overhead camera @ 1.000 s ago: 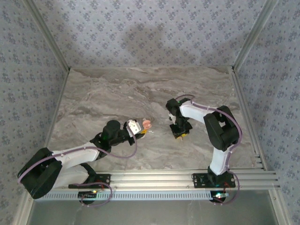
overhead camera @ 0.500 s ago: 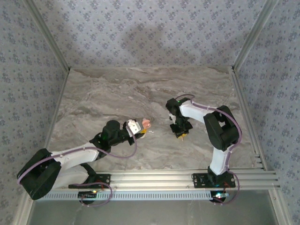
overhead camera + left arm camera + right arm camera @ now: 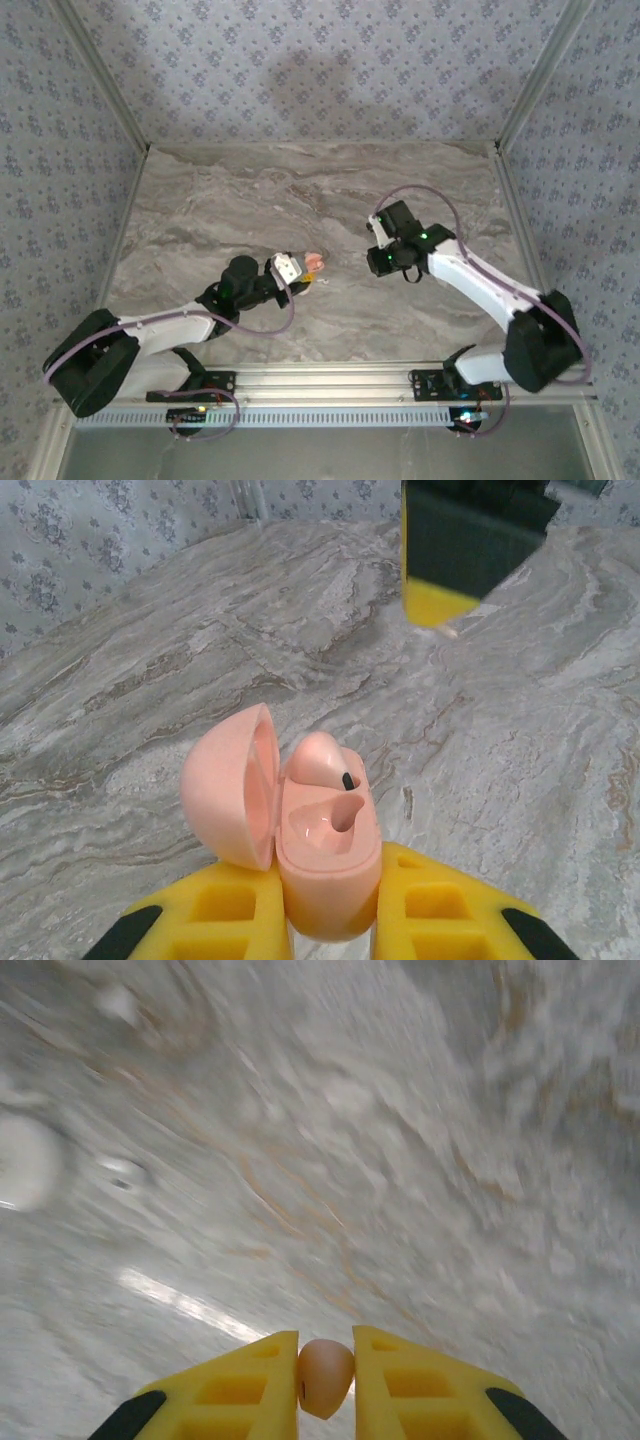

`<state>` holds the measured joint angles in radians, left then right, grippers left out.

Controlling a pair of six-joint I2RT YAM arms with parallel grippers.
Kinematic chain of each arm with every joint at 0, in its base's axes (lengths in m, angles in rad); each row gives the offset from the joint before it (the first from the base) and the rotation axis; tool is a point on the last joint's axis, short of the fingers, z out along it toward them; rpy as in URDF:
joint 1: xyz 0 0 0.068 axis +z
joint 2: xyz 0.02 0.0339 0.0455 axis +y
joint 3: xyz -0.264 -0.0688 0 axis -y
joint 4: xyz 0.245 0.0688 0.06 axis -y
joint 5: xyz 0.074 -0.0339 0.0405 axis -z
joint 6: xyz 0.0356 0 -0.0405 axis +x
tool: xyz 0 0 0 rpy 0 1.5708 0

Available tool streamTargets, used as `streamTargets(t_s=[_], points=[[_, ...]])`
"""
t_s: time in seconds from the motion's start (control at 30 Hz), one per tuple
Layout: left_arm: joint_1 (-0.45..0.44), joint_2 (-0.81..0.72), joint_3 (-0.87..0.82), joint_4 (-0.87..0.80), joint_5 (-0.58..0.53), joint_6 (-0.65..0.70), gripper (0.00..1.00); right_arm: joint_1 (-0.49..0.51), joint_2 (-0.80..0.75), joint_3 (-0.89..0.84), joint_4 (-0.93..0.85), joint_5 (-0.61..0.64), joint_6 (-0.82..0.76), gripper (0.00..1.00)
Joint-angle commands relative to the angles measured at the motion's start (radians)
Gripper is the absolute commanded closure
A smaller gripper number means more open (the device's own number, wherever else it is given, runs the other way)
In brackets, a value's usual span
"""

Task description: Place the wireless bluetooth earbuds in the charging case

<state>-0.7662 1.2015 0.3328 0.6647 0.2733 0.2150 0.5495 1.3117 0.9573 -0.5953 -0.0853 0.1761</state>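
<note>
Over the bench [image 3: 300, 190], my right arm [image 3: 480, 285] is now swinging its elbow out to the near right and lifting its pincer [image 3: 325, 1345], which is gripping the held earbud [image 3: 325, 1378]. My left pincer [image 3: 325, 875] is staying clamped on the open charging case [image 3: 330, 825], with the seated earbud [image 3: 318, 760] in its far socket.

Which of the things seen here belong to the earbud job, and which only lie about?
Job:
- open pink case, held in the left tool
- first earbud, sitting in it
- second earbud, pinched in the right tool

Lying about:
- blurred pale round thing on the table
</note>
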Motion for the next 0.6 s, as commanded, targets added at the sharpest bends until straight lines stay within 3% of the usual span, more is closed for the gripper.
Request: streamTargets(t_s=[0.0,0.27,0.57], points=[[-0.004,0.017,0.035,0.094,0.026,-0.038,1.0,-0.004,-0.097,-0.052,0.216,-0.132,0.015,0.82],[-0.007,0.037,0.054,0.121,0.046,-0.055,1.0,0.031,-0.24,-0.154,0.545,-0.285,0.048,0.82],[-0.007,0.055,0.071,0.139,0.064,-0.07,1.0,0.112,-0.203,-0.2,0.724,-0.324,0.051,0.81]])
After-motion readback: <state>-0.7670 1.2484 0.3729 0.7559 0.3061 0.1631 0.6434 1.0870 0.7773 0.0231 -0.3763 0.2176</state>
